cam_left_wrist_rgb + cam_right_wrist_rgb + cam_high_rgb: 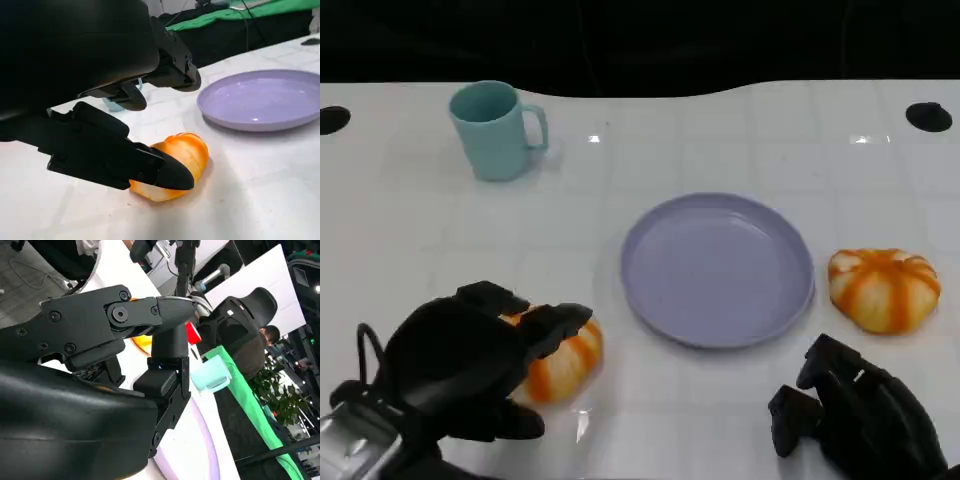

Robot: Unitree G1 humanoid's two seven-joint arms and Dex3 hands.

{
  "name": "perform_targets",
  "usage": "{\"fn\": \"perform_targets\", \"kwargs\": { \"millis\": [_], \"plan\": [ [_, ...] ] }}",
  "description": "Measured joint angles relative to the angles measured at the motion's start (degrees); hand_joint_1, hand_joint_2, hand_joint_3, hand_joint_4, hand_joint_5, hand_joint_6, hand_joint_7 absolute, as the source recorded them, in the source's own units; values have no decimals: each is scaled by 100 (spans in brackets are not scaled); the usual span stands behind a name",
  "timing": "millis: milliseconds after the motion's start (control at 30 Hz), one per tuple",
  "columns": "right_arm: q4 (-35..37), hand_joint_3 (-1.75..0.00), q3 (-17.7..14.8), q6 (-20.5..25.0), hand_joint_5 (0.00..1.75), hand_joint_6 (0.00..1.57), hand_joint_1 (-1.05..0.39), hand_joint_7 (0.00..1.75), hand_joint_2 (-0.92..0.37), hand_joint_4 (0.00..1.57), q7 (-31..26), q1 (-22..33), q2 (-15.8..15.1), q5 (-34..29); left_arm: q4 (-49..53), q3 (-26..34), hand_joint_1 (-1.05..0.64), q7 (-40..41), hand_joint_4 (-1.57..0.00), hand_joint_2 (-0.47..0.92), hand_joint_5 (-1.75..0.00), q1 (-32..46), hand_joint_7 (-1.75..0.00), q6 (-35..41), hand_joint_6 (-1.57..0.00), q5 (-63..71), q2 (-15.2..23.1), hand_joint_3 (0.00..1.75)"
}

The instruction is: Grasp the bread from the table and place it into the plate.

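On the white desk [420, 230], the left hand [470, 365] is cupped over one orange-striped bread [560, 365], fingers spread around it; whether they actually grip the bread cannot be told. The lavender plate [718, 268] lies just beyond it, bare. A second bread [883, 288] sits just beside the plate's right side, near the right hand [855, 410], which holds nothing with fingers loosely apart. A teal mug [495, 130] stands well apart at the back.
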Motion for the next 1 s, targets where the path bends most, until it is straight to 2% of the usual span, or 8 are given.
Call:
{"fn": "perform_targets", "kwargs": {
  "millis": [233,600,833,867,900,933,967,1000],
  "plan": [
    [-12,-24,2,7,173,69,-56,145,-92,77,-2,9,-2,0,588,-479,-70,-28,-31,90,-18,-530,0,491,-21,254,38,0],
    [-99,-24,20,34,172,68,-55,146,-92,76,-4,47,-8,1,1953,-1160,-63,1,-35,91,-16,-1266,-1,782,-23,303,57,0],
    [-172,-22,22,70,172,69,-56,144,-92,77,-4,72,-12,1,2454,-1443,-51,73,-52,92,-23,-1569,-4,813,-35,42,57,3],
    [-177,-22,21,85,171,68,-56,143,-92,77,-5,74,-12,1,2555,-1469,-41,147,-60,92,-54,-1612,-5,781,-48,-22,57,10],
    [-180,-22,20,100,170,68,-55,143,-92,77,-5,75,-12,3,2702,-1496,-36,298,-60,92,-83,-1672,-5,707,-58,-76,56,16],
    [-183,-21,20,123,170,68,-55,142,-92,77,-4,76,-12,6,2867,-1522,-32,512,-63,92,-103,-1719,-6,605,-68,-117,56,23],
    [-183,-21,17,131,170,68,-55,142,-92,77,-4,79,-12,11,3070,-1551,-29,796,-70,92,-124,-1769,-9,476,-87,-140,51,34],
    [-184,-21,15,133,170,68,-55,142,-92,77,-4,82,-12,15,3281,-1581,-28,1114,-74,92,-133,-1828,-11,345,-97,-155,39,39]
  ]
}}
